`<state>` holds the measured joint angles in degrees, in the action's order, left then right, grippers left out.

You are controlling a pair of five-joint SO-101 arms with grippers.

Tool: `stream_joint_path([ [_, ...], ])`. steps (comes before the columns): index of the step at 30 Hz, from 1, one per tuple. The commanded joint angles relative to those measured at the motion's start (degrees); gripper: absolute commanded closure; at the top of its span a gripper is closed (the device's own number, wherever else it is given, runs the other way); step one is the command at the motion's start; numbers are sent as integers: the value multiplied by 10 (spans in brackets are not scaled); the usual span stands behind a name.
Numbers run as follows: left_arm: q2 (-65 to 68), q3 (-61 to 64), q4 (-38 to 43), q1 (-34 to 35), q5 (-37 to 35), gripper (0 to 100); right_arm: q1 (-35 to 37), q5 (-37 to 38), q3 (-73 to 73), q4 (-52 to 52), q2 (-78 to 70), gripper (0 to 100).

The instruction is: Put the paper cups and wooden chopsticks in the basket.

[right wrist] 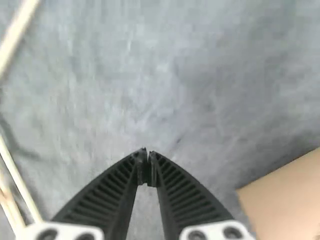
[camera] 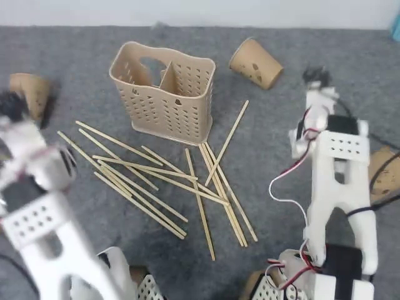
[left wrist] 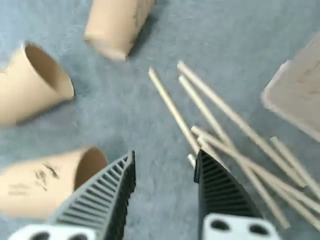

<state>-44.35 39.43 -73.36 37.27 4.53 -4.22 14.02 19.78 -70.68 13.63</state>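
Grey carpet [left wrist: 145, 125] is what sits in the gap of your left gripper [left wrist: 165, 157], whose jaws stand about half open and hold nothing. The nearest paper cup [left wrist: 45, 182] lies on its side just outside that gap, beside one finger. Its open mouth is turned toward that finger and its base points away. So its long axis runs roughly along the line on which your jaws close, not across it. I judge that closing from here would catch nothing. You would need to shift sideways over the cup and turn the wrist so the fingers straddle its wall. A second cup [left wrist: 35, 87] lies farther out on the same side (a third cup [left wrist: 117, 25] is well ahead of the jaws).

By the other finger are the near ends of the wooden chopsticks [left wrist: 172, 110], fanning away toward the basket [camera: 165, 109], which in the high view stands upright beyond the pile. Your right gripper [right wrist: 146, 152] is closed on nothing above bare carpet, with a cup [right wrist: 285, 200] off to one side of it. For the cluster of cups, your left arm looks plainly the nearer one.
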Motion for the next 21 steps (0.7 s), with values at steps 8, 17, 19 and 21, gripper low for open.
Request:
stream_joint_path([
  [8,-192,356,181,12,58,821,26,-33,-255,-8,-154,905],
  [17,-201,394,248,11,54,821,43,-88,-557,84,-451,902],
  [19,-202,394,250,12,55,822,51,-87,-622,104,-511,901],
  [21,-204,394,251,12,55,822,58,-87,-687,109,-565,900],
])
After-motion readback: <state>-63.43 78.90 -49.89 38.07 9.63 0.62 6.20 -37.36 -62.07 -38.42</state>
